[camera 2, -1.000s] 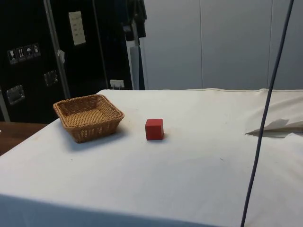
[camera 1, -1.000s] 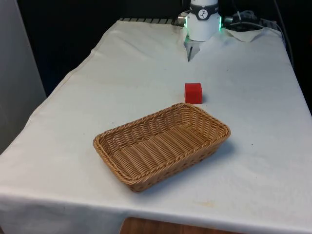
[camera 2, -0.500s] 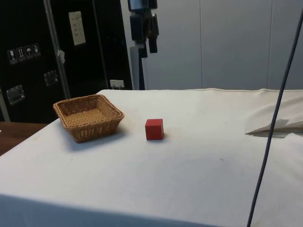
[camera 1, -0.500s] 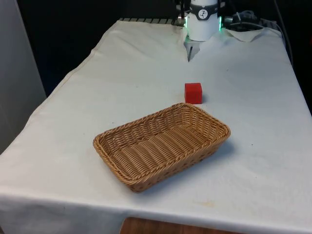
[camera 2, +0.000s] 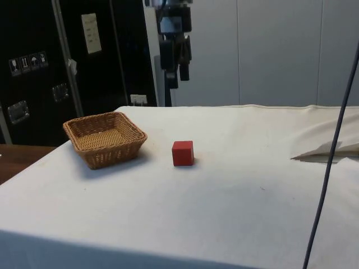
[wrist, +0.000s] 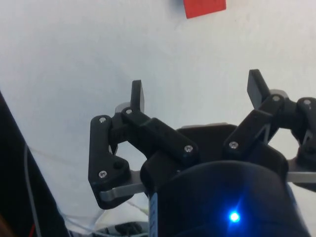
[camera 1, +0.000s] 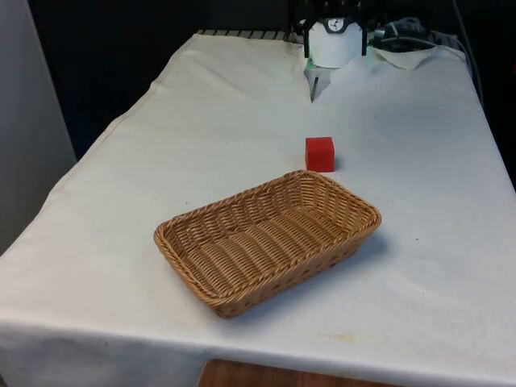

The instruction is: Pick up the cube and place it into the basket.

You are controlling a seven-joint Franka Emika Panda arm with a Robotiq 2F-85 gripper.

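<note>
The gripper (wrist: 197, 94) is black, with two flat-tipped fingers (wrist: 137, 95) on jointed links fixed by silver screws to a rounded black body. The arm's (camera 1: 335, 42) base is white, with green lights at its sides.

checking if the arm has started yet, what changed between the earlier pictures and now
In the side view the gripper has come further into sight from above and moved lower, hanging high over the table, empty, fingers apart. It has taken hold of nothing. The red cube and the basket lie where they were, the cube just outside the basket.
</note>
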